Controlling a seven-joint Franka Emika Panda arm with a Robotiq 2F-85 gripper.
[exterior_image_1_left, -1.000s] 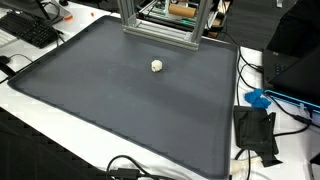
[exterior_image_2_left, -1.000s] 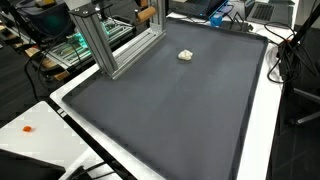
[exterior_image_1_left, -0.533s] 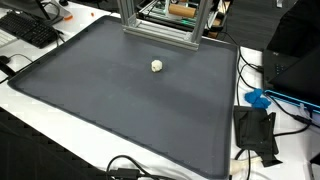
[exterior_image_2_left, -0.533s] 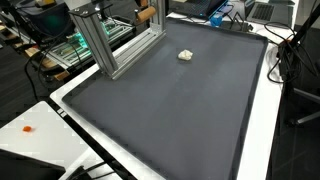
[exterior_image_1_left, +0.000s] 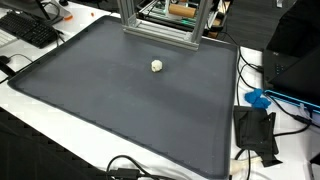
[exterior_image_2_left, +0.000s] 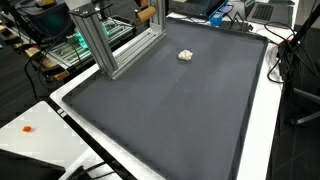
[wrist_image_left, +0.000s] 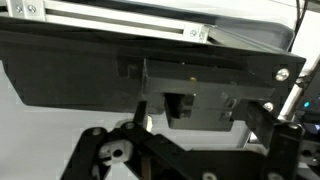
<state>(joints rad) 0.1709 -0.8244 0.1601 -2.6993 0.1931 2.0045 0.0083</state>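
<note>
Hidden: the arm shows in neither exterior view; only the wrist view catches the gripper (wrist_image_left: 190, 160), as black linkage bars along the 6 o'clock edge; the fingertips show within the picture
Claw: whether it stands wide or narrow cannot be told from the bars alone; what, if anything, sits between them cannot be told either
Hard to make out: a black panel (wrist_image_left: 150, 70) fills most of the wrist view, with a silver rail (wrist_image_left: 110, 27) above it at 12 o'clock; what the panel belongs to is unclear; a pale surface shows at 8 o'clock
Lump: a small white lump (exterior_image_1_left: 157, 66) lies alone on the mat, at about 1 o'clock from the mat's middle in both exterior views (exterior_image_2_left: 186, 56); it is too small to tell what it is
Surface: a dark grey mat (exterior_image_1_left: 110, 110) with a raised border covers most of a white table (exterior_image_2_left: 45, 140); the table shows only as strips round the mat
Frame: an aluminium frame (exterior_image_1_left: 160, 25) stands at the mat's far edge, at 12 o'clock from the lump; near it, but apart
Room: a keyboard (exterior_image_1_left: 33, 30) lies off the mat at 10 o'clock; a blue object (exterior_image_1_left: 258, 99) at 3 o'clock and a black device (exterior_image_1_left: 256, 132) at 4 o'clock sit on the table strip; black cables (exterior_image_1_left: 125, 168) curl at 6 o'clock; an orange speck (exterior_image_2_left: 28, 129) lies on the table at 8 o'clock; cluttered benches stand behind the frame
</note>
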